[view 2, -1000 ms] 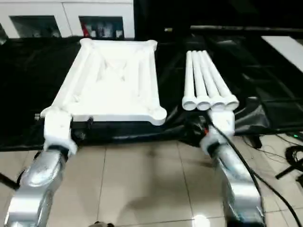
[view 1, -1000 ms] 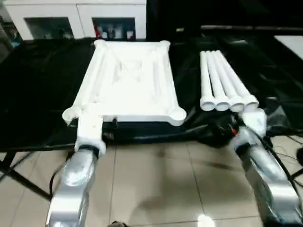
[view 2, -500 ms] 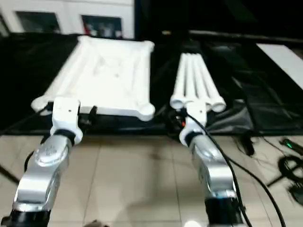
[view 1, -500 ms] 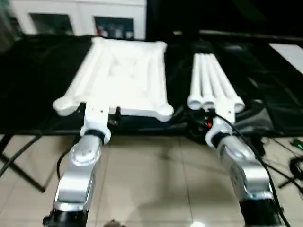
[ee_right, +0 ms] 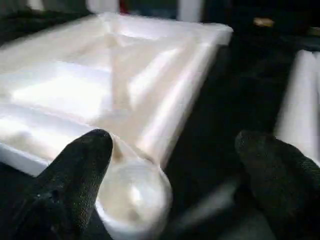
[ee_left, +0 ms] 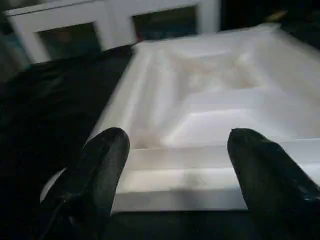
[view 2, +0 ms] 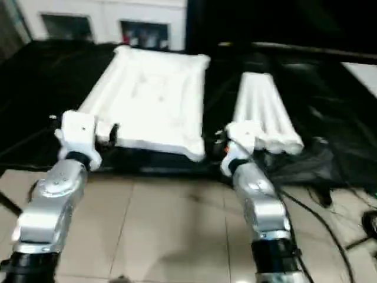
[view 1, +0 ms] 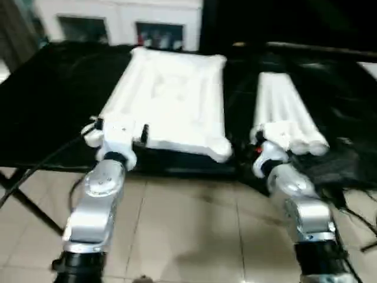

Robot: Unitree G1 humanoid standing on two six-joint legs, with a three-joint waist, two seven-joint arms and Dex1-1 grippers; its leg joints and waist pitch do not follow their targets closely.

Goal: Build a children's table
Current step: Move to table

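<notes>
The white plastic rectangular tabletop (view 1: 171,97) lies upside down on the black cloth-covered work table (view 1: 53,100), with its ribbed underside up and its near short edge at the front edge of this work table. The four long white tubular legs (view 1: 285,118) lie side by side to the right of it, apart from it, with their flared ends toward the front edge. The far ends of the legs are hard to make out against the dark background.

The left gripper (ee_left: 175,165) has its two black fingers (ee_left: 97,170) wide apart, in front of the tabletop's near edge; they hold nothing. The right gripper (ee_right: 172,170) also has its fingers (ee_right: 80,170) spread, and between them is seen the tabletop's near right rounded corner socket (ee_right: 132,200). From the head views the fingers of both grippers are mostly hidden behind the white wrist blocks, and the near left corner socket is partly covered by the left wrist
</notes>
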